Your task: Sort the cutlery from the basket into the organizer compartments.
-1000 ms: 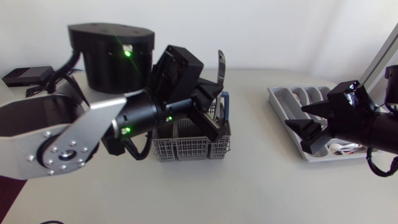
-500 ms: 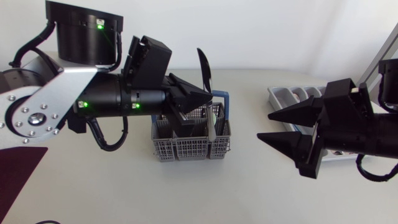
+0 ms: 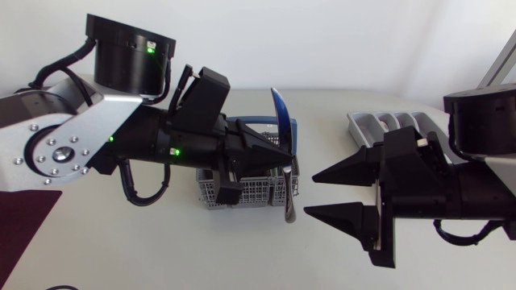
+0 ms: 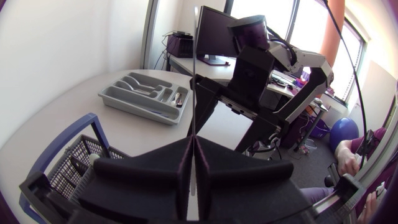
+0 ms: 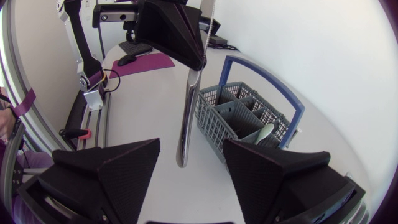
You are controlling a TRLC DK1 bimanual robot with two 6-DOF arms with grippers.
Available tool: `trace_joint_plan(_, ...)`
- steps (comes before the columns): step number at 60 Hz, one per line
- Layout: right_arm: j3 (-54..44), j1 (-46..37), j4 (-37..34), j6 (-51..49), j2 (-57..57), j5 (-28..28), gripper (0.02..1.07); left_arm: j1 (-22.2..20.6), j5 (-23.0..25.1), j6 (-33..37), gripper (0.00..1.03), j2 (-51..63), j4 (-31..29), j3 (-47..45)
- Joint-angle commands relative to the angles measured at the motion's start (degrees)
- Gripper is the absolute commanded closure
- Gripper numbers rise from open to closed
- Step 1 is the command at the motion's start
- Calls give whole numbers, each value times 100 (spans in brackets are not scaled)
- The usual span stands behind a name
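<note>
The left tool (image 3: 278,153) was clamped on a knife (image 3: 289,197), its two black wedge fingers pressed together on the metal from both sides. The left wrist view showed this grip edge-on, with the knife (image 4: 194,62) rising as a thin line from the closed left tool (image 4: 194,146). The knife stood roughly upright, its dark blade above the fingers and its silver handle hanging below them, lifted off the desk (image 3: 161,250).

The handle's lower end hung just beside the near right corner of the grey basket (image 3: 242,193), which had a blue hoop handle. In the right wrist view a pale piece of cutlery (image 5: 264,132) leaned in one of the basket's (image 5: 239,118) cells.

The right tool (image 3: 317,193) faced the knife from the other side, fingers spread wide with nothing between them. From its own camera, the hanging handle (image 5: 186,118) appeared ahead of the gap in the right tool (image 5: 191,146), near the fingertips but not touching them.

The grey organizer (image 3: 379,129) lay behind the right arm, partly hidden by it. In the left wrist view several pieces already lay in the organizer's (image 4: 140,96) compartments.
</note>
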Motion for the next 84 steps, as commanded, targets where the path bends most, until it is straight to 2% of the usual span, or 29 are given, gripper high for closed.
trace_joint_plan(1,-91,116,93,197,115,-88,34,-66,169,0,100,67,-10,153)
trace_joint_plan(16,-65,441,435,452,396,-97,49,-206,275,44,100,67,-72,127)
trace_joint_plan(43,58,766,515,671,572,-97,101,-277,336,167,100,5,-160,65)
trace_joint_plan(58,58,828,435,750,528,35,102,-180,336,167,100,-127,-81,-5)
trace_joint_plan(60,58,837,400,750,528,61,102,-171,336,159,96,-153,-72,-5)
trace_joint_plan(62,58,845,365,750,511,79,102,-153,336,132,87,-171,-63,12)
trace_joint_plan(70,41,845,137,750,379,158,102,40,178,88,30,-179,-72,179)
trace_joint_plan(75,-3,819,-30,698,273,263,102,163,-77,-8,7,-259,-54,399)
trace_joint_plan(84,-74,564,-408,548,-61,351,102,664,-358,-263,5,-338,-2,927)
